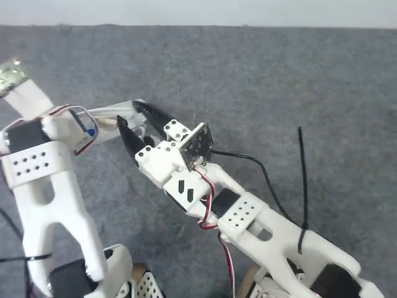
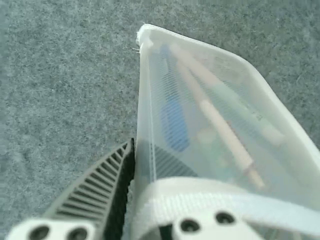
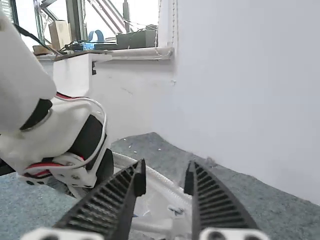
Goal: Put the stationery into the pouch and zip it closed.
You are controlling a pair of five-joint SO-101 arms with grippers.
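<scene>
Grey carpet-textured counter. Two white arms on it, crowded together at about 10 o'clock from the middle of the high view.

Left arm: left end effector is clenched on the translucent white mesh pouch, with the mesh pinched between the two black ribbed fingers. The pouch is held off the counter. In the high view it is the pale strip at 10 o'clock.

Right arm: right end effector has its jaws parted, grasping nothing. It sits right at the pouch's white edge, which runs between the fingertips. Can't tell whether the zip is shut, or where the pull is.

Stationery is already inside the pouch: a blue pen, a long beige stick, likely a pencil, and a pale green item.

Risks, my judgement:
- The right fingers may close on loose mesh instead of the zip pull, so the zip doesn't move or the fabric jams in the teeth.
- A hard tug along the zip could drag the pouch out of the left pinch, which only grips one end.
- If the mouth is open and the pouch tips, the pen or pencil could slide out.
- The arms are very close, so the right fingers could knock the left wrist.
</scene>
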